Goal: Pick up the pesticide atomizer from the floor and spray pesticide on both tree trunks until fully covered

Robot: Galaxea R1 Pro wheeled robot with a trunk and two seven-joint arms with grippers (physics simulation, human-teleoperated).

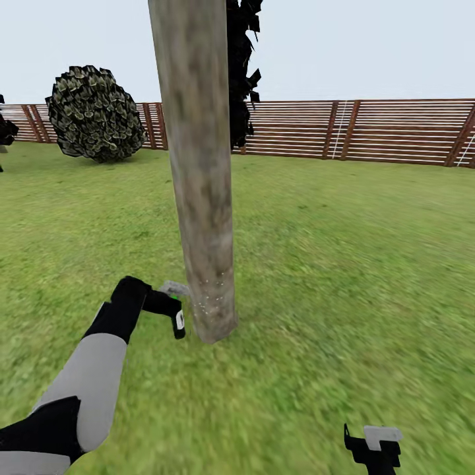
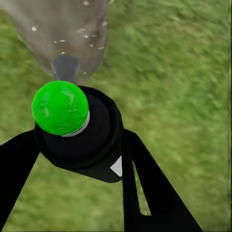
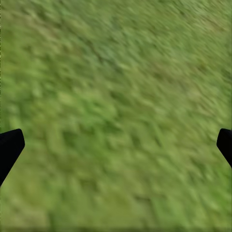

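Observation:
A thick mottled grey-tan tree trunk (image 1: 198,165) rises from the grass just ahead of me. My left gripper (image 1: 173,310) is low beside its base, shut on the pesticide atomizer (image 2: 84,137), a dark bottle whose round top (image 2: 60,107) shows bright green. The bottle's grey nozzle (image 2: 65,67) points at the trunk (image 2: 63,29) from very close. Small white specks dot the bark near the base (image 1: 211,297). My right gripper (image 1: 373,448) hangs low at the right over bare grass, open, with its dark fingertips (image 3: 9,145) far apart and nothing between them.
Green lawn (image 1: 343,264) spreads all around. A brown slatted fence (image 1: 369,132) bounds it at the back. A round dark bush (image 1: 95,112) stands at the back left. A dark narrow tree (image 1: 241,72) stands behind the trunk.

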